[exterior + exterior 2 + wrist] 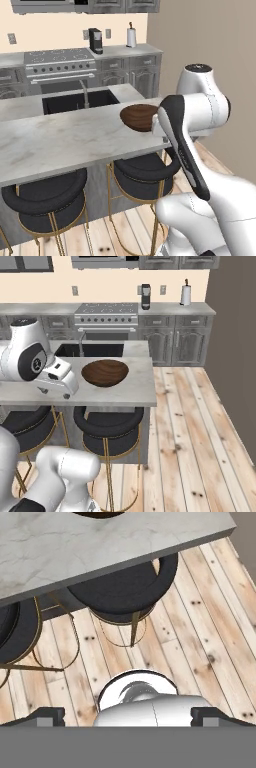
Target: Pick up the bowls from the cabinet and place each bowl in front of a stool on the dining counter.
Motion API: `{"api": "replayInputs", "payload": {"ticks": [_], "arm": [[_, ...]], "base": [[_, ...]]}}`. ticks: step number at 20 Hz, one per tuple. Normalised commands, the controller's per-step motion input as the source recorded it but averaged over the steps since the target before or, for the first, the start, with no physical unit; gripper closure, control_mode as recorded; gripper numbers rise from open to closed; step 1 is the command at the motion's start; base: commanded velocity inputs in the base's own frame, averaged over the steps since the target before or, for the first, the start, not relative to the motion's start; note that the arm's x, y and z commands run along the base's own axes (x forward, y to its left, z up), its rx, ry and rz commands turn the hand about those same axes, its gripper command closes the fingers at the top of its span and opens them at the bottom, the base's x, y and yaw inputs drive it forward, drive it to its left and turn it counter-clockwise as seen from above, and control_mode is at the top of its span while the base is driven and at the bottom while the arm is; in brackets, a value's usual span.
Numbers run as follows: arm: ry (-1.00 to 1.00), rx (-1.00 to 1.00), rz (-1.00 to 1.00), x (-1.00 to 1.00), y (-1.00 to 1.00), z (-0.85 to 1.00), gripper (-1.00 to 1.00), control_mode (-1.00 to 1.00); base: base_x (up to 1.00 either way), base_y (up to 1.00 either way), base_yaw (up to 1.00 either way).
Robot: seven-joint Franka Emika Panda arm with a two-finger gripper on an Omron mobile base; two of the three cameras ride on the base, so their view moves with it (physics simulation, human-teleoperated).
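Observation:
The dark brown wooden bowl (139, 117) (105, 372) stands upright on the light marble dining counter (60, 140) (135, 391), near its right end and in front of the right-hand stool (145, 172) (107, 423). A sliver of the bowl (97, 513) shows at the top edge of the hand view. My gripper (56, 392) (129, 714) hangs over the counter's front edge, just in front of the bowl and apart from it, pointing down. It is open, its fingertips (45, 714) spread wide with nothing between them. The white patterned bowl is out of view.
A second black stool (45, 197) (25, 423) stands to the left. A sink with a faucet (82, 97) (90, 349) lies behind the bowl. The stove (60, 62), a coffee machine (95, 41) and paper towels (131, 37) line the back counter. Grey wall cabinets (140, 5) run overhead.

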Motion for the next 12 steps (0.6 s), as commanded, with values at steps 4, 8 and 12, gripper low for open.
{"api": "replayInputs", "payload": {"ticks": [4,8,12], "arm": [[0.0,0.0,0.0,0.0,0.0,-0.05,-1.0,-1.0],[-0.03,0.0,0.0,0.0,0.0,-0.01,-1.0,-1.0],[0.0,0.0,0.0,0.0,0.0,-0.01,-1.0,1.0]], "base": [[0.0,0.0,0.0],[0.0,0.0,0.0],[-0.03,-0.47,0.12]]}}
